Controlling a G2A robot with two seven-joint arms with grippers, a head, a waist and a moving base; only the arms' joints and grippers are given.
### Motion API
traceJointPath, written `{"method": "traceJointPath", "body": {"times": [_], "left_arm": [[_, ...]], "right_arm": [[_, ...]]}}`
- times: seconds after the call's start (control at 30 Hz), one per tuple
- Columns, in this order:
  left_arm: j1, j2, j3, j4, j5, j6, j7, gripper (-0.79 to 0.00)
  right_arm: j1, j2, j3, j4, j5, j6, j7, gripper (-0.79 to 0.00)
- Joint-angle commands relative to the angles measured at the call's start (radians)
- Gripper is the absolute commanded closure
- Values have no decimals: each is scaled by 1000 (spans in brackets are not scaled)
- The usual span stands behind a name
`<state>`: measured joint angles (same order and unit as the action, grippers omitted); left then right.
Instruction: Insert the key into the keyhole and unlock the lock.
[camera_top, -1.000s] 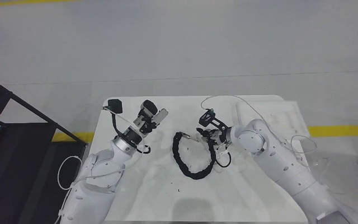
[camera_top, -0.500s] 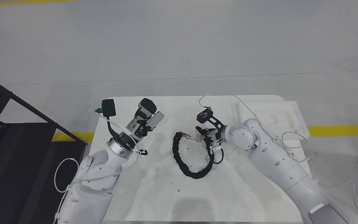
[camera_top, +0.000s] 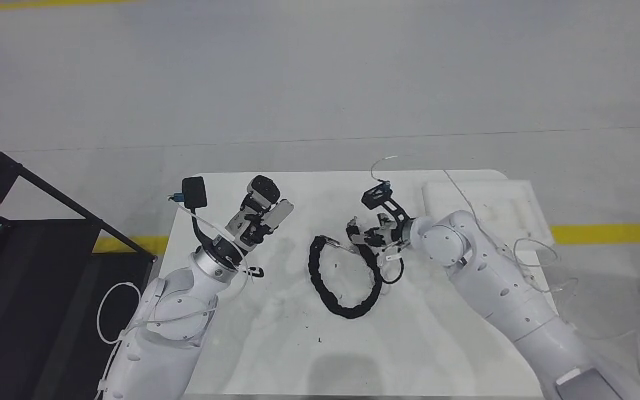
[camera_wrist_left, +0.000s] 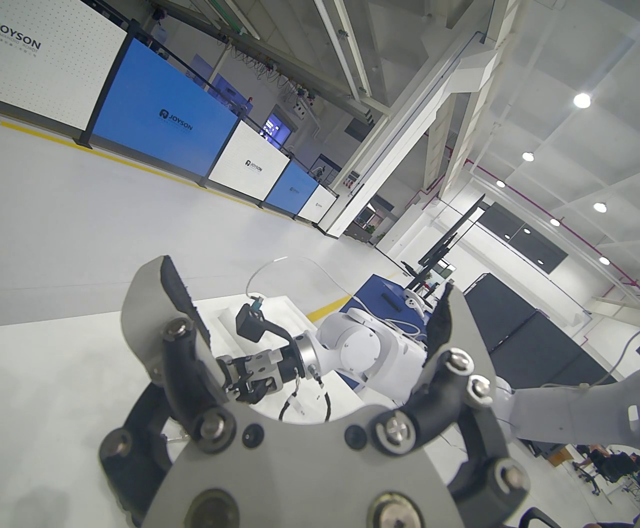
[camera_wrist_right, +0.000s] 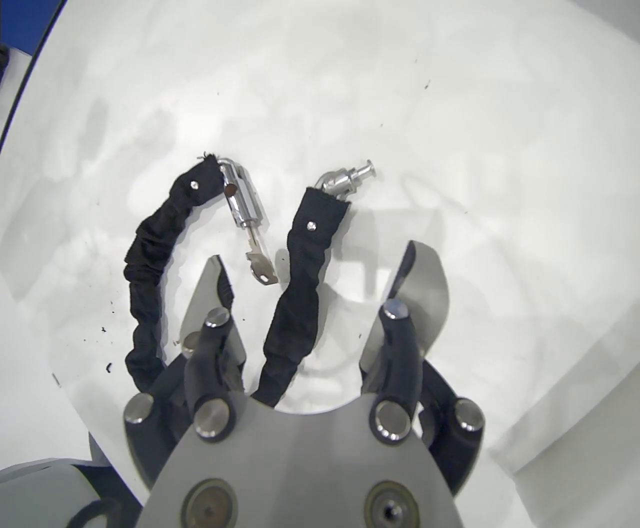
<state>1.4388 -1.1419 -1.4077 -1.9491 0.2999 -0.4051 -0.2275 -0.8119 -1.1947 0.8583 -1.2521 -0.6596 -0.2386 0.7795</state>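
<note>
Right hand (camera_wrist_right: 315, 257) hung wide open over chain (camera_wrist_right: 150, 260); key (camera_wrist_right: 260, 265) sat in lock (camera_wrist_right: 243, 200). Best pinch key head squarely, twist gently. Left hand (camera_wrist_left: 307, 280) wide, empty.

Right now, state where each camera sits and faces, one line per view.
Top view: above the arms, facing down on the table; both arms show.
Left wrist view: on the left wrist, facing across the table; left gripper, jaws open, and the right arm.
Right wrist view: on the right wrist, facing down at the chain lock and key; right gripper, jaws open.
Shared: the chain lock, in top and right wrist views.
</note>
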Motion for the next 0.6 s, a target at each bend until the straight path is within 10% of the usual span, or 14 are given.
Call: {"method": "traceJointPath", "body": {"times": [0.0,0.57], "left_arm": [[0,0,0,0,0,0,0,-785],[0,0,0,0,0,0,0,-785]], "right_arm": [[-24,11,30,-46,-7,-8,-4,-785],[-423,120,414,-540,6,-110,4,-785]]}}
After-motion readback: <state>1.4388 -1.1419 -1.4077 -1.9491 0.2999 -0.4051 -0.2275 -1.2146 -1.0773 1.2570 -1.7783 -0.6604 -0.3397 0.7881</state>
